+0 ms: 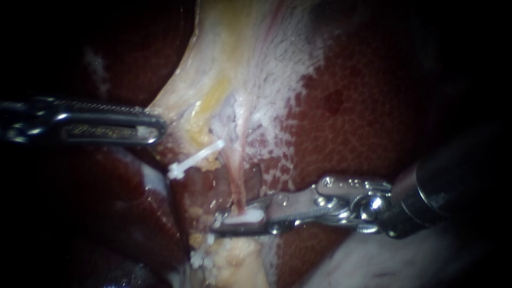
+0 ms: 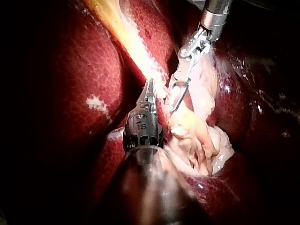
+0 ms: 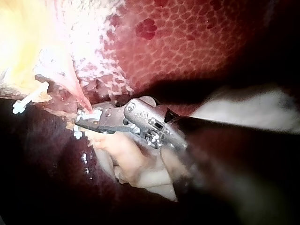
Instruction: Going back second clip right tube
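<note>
Right instrument [image 1: 229, 221] meets clip [image 1: 249, 215] on right tube [image 1: 235, 176]; left instrument [image 1: 152, 128] grips gallbladder [image 1: 176, 90] edge.

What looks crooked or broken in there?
Nothing looks broken. One white clip lies slanted to the left of the pink tube, with one end poking out free. The right instrument has its tip at another white clip on that tube, which seems intended.

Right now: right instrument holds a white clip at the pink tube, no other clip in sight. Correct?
No. At least one other clip sits up-left of it (endoscope view). The right instrument does hold a white clip at the pink tube.
</note>
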Robot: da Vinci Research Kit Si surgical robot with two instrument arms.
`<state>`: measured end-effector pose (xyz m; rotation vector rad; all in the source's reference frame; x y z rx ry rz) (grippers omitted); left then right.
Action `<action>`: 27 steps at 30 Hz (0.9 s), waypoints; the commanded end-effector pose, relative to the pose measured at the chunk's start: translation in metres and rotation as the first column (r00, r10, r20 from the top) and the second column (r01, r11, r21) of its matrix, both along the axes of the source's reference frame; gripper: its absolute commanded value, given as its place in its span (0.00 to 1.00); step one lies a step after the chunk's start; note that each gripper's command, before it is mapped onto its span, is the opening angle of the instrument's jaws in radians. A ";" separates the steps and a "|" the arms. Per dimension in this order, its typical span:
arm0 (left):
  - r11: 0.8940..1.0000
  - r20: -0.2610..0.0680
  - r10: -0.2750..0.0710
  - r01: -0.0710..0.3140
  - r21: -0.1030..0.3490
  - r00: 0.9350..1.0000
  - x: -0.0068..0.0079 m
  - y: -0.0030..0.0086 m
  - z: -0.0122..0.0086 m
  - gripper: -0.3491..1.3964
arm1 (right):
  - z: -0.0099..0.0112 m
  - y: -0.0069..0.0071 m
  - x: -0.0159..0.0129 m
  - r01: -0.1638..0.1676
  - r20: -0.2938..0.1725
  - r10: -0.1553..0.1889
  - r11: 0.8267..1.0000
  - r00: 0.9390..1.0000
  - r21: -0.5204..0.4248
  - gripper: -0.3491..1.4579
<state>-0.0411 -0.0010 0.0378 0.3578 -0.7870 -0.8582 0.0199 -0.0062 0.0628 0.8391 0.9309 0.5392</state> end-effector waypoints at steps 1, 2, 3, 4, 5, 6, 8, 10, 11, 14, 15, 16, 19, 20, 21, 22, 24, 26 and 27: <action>1.000 0.000 0.000 0.000 0.000 1.000 0.0000 0.0000 0.0000 0.13 | 0.0000 0.0000 0.0000 0.000 0.000 0.000 1.000 1.000 0.000 0.00; 1.000 0.000 0.000 0.000 0.000 1.000 0.0000 0.0000 0.0000 0.13 | 0.0000 0.0000 0.0000 0.000 0.000 0.000 1.000 1.000 0.000 0.00; 1.000 0.000 0.000 0.000 0.000 1.000 0.0000 0.0000 0.0000 0.13 | 0.0000 0.0000 0.0000 0.000 0.000 0.000 1.000 1.000 0.000 0.00; 1.000 0.000 0.000 0.000 0.000 1.000 0.0000 0.0000 0.0001 0.13 | 0.0000 0.0000 0.0000 0.000 0.000 0.000 1.000 1.000 0.000 0.00; 1.000 0.000 0.000 0.000 0.000 1.000 0.0001 0.0000 0.0001 0.13 | 0.0000 0.0000 0.0000 0.000 0.000 0.000 1.000 1.000 0.000 0.00; 1.000 0.000 0.000 0.000 0.000 1.000 0.0001 0.0001 0.0001 0.13 | 0.0000 0.0000 0.0000 0.000 0.000 0.000 1.000 1.000 0.000 0.00; 1.000 0.001 0.001 -0.001 0.000 1.000 0.0002 0.0001 0.0002 0.13 | 0.0000 0.0000 0.0000 0.000 0.000 0.000 1.000 1.000 0.000 0.00; 1.000 0.001 0.001 -0.001 0.000 1.000 0.0003 0.0001 0.0003 0.13 | 0.0000 0.0000 0.0001 0.000 0.000 0.000 1.000 1.000 0.000 0.00; 1.000 0.001 0.002 -0.002 0.000 1.000 0.0003 0.0001 0.0003 0.13 | 0.0000 0.0000 0.0001 0.000 0.000 0.000 1.000 1.000 0.000 0.00; 1.000 0.001 0.002 -0.002 0.000 1.000 0.0004 0.0002 0.0005 0.13 | 0.0000 0.0000 0.0001 0.000 0.000 0.000 1.000 1.000 0.000 0.00; 1.000 0.001 0.002 -0.002 0.000 1.000 0.0004 0.0002 0.0005 0.13 | 0.0000 0.0000 0.0001 0.000 0.000 0.000 1.000 1.000 0.000 0.00; 1.000 0.001 0.002 -0.002 0.000 1.000 0.0004 0.0002 0.0005 0.13 | 0.0000 0.0000 0.0001 -0.001 -0.003 0.001 1.000 1.000 0.001 0.00; 1.000 0.001 0.002 -0.002 0.000 1.000 0.0005 0.0002 0.0005 0.13 | 0.0000 0.0000 0.0002 -0.014 -0.026 0.014 1.000 1.000 0.006 0.10; 1.000 0.001 0.002 -0.002 0.000 1.000 0.0005 0.0002 0.0005 0.13 | 0.0000 0.0000 0.0003 -0.015 -0.028 0.015 1.000 0.999 0.007 0.16; 1.000 0.002 0.002 -0.002 0.000 1.000 0.0005 0.0002 0.0005 0.13 | -0.0001 -0.0001 0.0004 -0.016 -0.031 0.017 1.000 0.999 0.008 0.25; 1.000 0.002 0.002 -0.002 0.000 1.000 0.0005 0.0002 0.0005 0.13 | -0.0002 -0.0001 0.0005 -0.014 -0.033 0.014 1.000 0.999 0.002 0.30; 1.000 0.002 0.003 -0.003 0.000 1.000 0.0006 0.0002 0.0004 0.13 | -0.0003 -0.0003 0.0006 -0.003 -0.046 0.002 1.000 0.999 -0.022 0.39; 1.000 0.002 0.003 -0.003 0.000 1.000 0.0006 0.0002 0.0005 0.13 | -0.0005 -0.0005 0.0010 0.007 -0.065 -0.012 0.997 0.998 -0.072 0.45; 1.000 0.002 0.003 -0.003 0.000 1.000 0.0006 0.0002 0.0005 0.13 | -0.0006 -0.0005 0.0012 0.014 -0.076 -0.022 0.995 0.997 -0.097 0.46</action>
